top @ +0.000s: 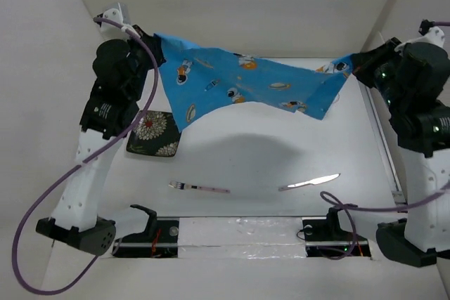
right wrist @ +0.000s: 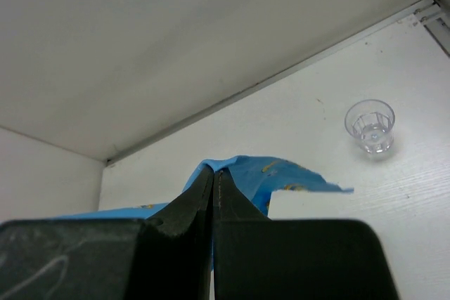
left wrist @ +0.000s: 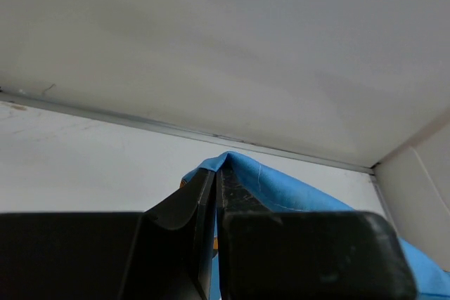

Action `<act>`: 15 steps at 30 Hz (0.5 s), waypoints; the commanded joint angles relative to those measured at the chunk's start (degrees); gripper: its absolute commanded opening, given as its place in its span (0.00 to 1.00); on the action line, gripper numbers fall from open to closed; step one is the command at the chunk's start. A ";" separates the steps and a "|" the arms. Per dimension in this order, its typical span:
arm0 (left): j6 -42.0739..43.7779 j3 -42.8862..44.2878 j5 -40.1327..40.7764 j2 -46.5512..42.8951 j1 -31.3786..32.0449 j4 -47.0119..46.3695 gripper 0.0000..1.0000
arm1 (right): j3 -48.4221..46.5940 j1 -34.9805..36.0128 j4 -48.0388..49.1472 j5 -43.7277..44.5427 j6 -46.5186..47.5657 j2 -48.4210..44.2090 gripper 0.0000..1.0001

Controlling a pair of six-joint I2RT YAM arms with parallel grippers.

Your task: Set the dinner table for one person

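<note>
Left gripper [top: 152, 45] and right gripper [top: 356, 67] pinch shut on corners of your placemat [top: 239, 79], stretched above the dinner table [top: 267, 152]; plate [top: 153, 133] at nine o'clock, fork [top: 199, 187] and knife [top: 309, 183] at six.

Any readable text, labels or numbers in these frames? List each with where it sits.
No legible text in any view.
White marking on the left arm: too small and blurred to read.
Placemat: cartoon prints only, no readable words.
Dinner table and patterned plate: no text visible.
</note>
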State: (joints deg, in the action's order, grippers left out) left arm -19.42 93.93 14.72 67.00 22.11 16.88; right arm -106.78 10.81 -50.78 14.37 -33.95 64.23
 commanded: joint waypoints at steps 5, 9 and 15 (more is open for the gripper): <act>-2.19 3.79 -9.78 14.98 -8.91 -1.07 0.00 | -1.49 -5.36 10.79 -11.82 1.17 16.26 0.00; -5.88 14.05 -14.37 24.39 -11.64 -0.18 0.00 | -7.55 -6.50 13.86 -13.93 0.65 26.02 0.00; -12.47 28.92 -26.74 35.30 -16.03 0.70 0.00 | -36.88 -9.05 5.90 -20.87 0.29 44.74 0.00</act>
State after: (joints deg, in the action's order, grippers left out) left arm -27.27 114.85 -4.38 104.18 8.45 20.64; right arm -130.80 3.29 -45.19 -2.17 -33.95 108.36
